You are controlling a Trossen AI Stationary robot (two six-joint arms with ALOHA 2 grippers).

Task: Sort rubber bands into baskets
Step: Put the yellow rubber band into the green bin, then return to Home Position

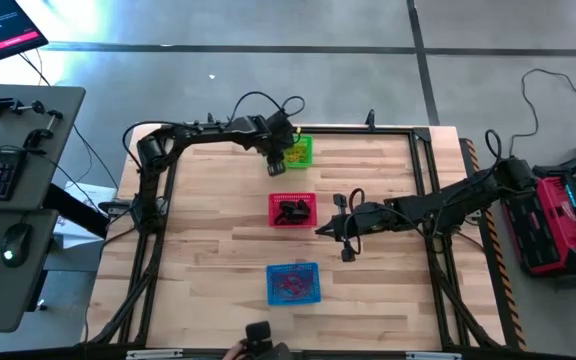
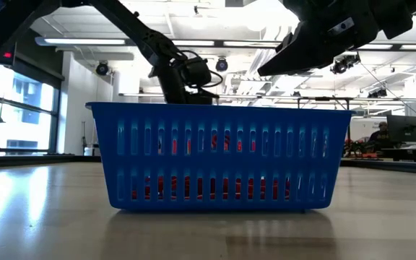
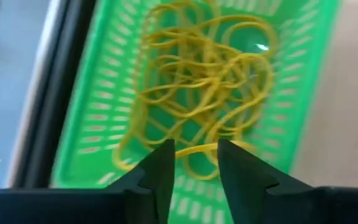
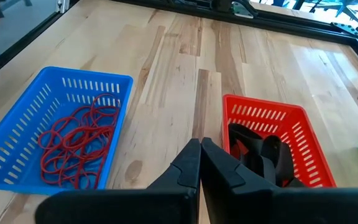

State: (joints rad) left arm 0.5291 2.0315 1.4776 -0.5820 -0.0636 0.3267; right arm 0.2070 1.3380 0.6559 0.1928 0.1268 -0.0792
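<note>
We start with the tabletop (image 1: pixel 388 260), where three baskets stand in a row down its middle: the green basket (image 1: pixel 298 151) close to the far edge, the red basket (image 1: pixel 292 209) near the centre, and the blue basket (image 1: pixel 293 283) toward the near edge. The left gripper (image 3: pixel 194 152) hangs over the green basket with its jaws parted and a yellow rubber band (image 3: pixel 197 148) lying across the gap between them, above the heap of yellow rubber bands (image 3: pixel 204 87) already in that basket. We cannot tell whether that loop has dropped free or is hooked on a fingertip. If it clings, we judge that lifting the arm away could drag it back out over the basket wall, and a tangled loop might pull neighbours from the heap with it. The right gripper (image 4: pixel 199 163) waits over bare wood just beside the red basket, on the side toward the right edge, its fingers pressed together and holding nothing. The red basket holds black rubber bands (image 4: pixel 263 155) and the blue one red rubber bands (image 4: pixel 79 146). We see no loose bands on the wood, so the main risk we judge is undoing finished sorting: a low sweep by either arm could nudge a light basket or catch its rim.
</note>
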